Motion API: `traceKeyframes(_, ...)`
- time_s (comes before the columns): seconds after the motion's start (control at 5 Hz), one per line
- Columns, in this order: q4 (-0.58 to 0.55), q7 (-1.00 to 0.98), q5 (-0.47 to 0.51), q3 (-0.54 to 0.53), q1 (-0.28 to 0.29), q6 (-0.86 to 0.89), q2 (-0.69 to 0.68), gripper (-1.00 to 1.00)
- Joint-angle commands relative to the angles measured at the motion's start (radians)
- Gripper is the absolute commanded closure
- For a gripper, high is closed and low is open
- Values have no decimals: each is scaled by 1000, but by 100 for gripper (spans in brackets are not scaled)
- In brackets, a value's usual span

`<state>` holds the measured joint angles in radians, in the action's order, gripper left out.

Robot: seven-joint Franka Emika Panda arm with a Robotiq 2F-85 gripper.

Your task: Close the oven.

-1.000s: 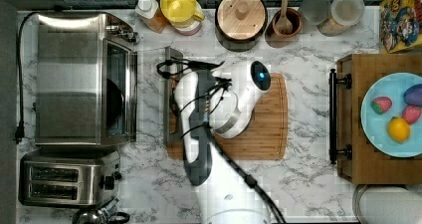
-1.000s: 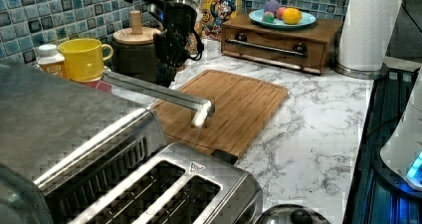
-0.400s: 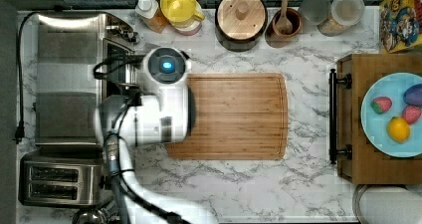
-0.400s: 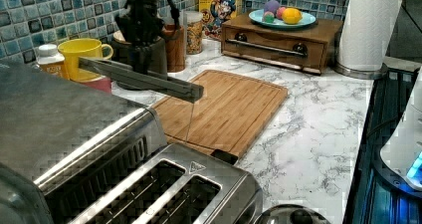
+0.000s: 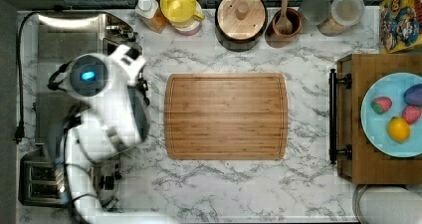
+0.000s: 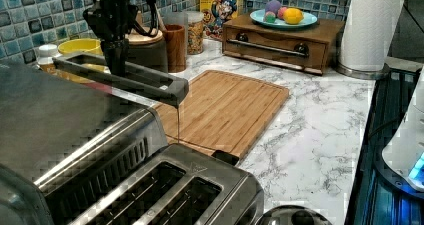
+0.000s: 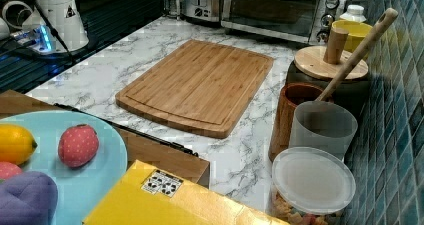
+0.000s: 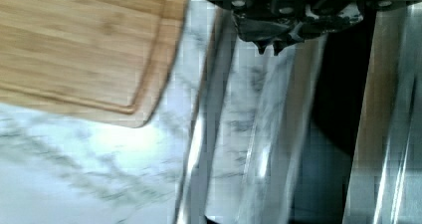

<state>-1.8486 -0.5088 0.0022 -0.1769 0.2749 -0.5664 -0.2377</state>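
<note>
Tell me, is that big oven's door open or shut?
Nearly shut. In the left view the oven's door stands almost upright, its handle level with the oven's top. Whether fully shut: cannot tell.

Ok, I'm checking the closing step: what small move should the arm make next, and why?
Probably push the handle bar on toward the oven body: in the left view the gripper rests on the door, whose handle stands off the front.

"CRUNCH BERRIES" on cereal box [image 6: 219, 7]
</note>
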Motion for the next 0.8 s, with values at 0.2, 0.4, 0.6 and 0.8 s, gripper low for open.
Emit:
traceKeyframes(0.2, 96, 255, -138, -34, 84, -52, 73, 100)
traceKeyframes(0.4, 52, 288, -104, -42, 49, -90, 139, 100)
traceKeyframes(0.6, -27, 227, 67, -41, 4, -149, 235, 100)
traceKeyframes(0.8, -27, 227, 67, -26, 19, -149, 235, 100)
